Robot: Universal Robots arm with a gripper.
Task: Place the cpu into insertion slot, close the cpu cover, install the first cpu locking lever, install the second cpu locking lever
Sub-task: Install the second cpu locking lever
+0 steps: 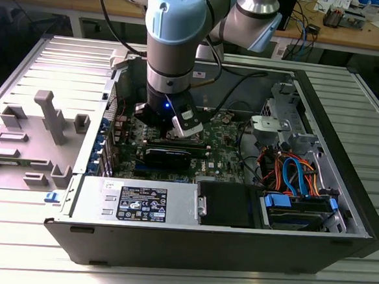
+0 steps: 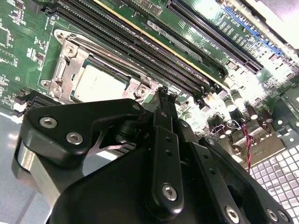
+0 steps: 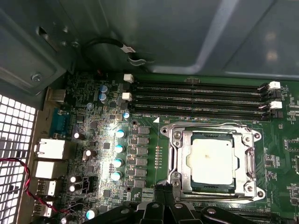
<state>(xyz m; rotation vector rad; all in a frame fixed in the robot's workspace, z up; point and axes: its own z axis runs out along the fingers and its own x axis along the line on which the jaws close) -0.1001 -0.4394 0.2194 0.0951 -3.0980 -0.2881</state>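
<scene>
Covering cpu [image 3: 211, 161] (seated): cpu cover [image 3: 246, 161].

Silver-tubed arm [image 1: 174, 30] with pale blue joint caps, black screw-studded end effector [image 2: 161, 100].

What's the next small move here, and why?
Probably a small descent toward the socket edge. In both wrist views the cpu sits in the insertion slot with the cpu cover down around it, and the gripper hovers just beside that frame, not touching it.
</scene>
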